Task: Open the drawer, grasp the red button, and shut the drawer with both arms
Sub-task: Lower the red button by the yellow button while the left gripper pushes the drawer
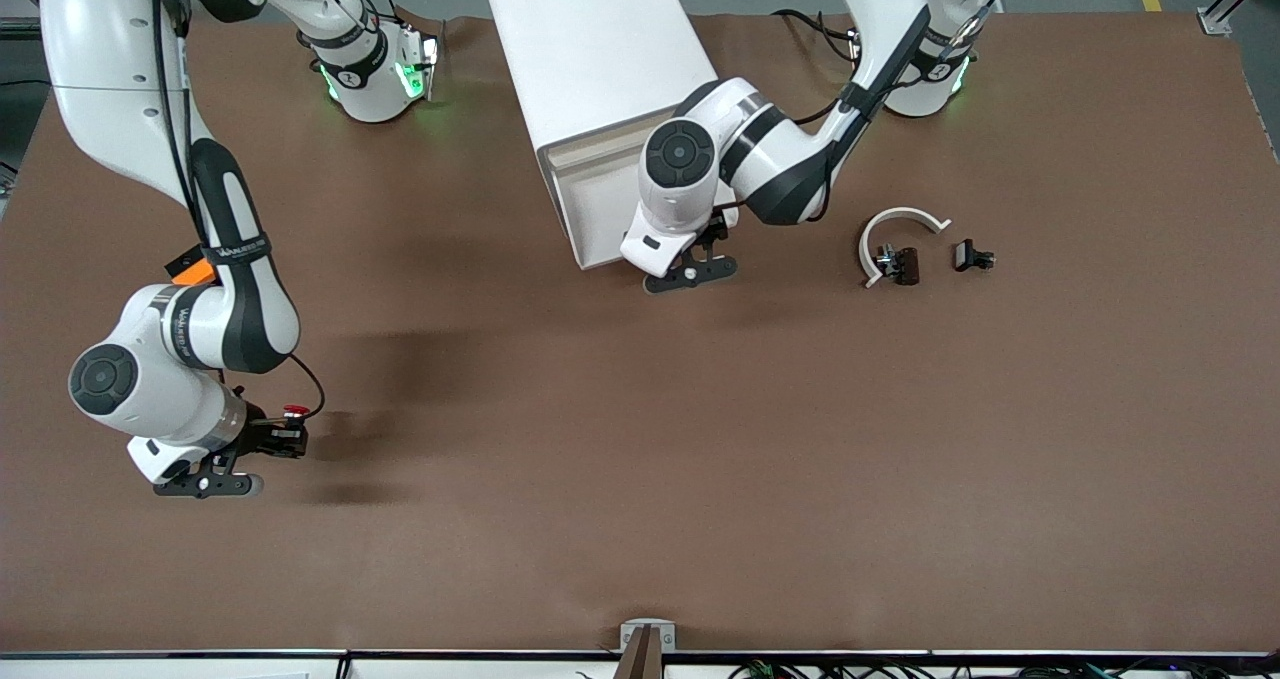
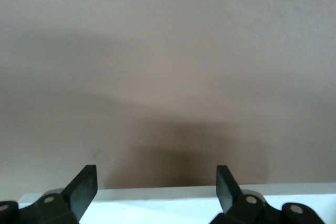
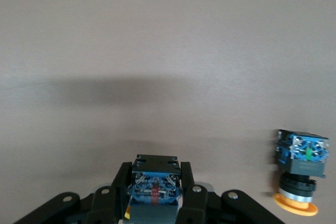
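My right gripper [image 1: 285,437], fingers clamped on the button [image 1: 294,412], hangs over bare brown table [image 1: 640,479] with nothing close except the yellow-capped button [image 3: 300,169] beside it. My left gripper [image 1: 718,249] hangs spread well above the table by the cabinet [image 1: 598,69] front. A white curved piece [image 1: 898,225] and small black parts [image 1: 973,256] sit toward the left arm's end.

Light: even, overhead, moderately bright | Shadows: soft dark patches on the table [image 1: 700,439] (heaviest by the right arm [image 1: 180,359]) | Glare: none | Focus: front sharp, wrist views soft
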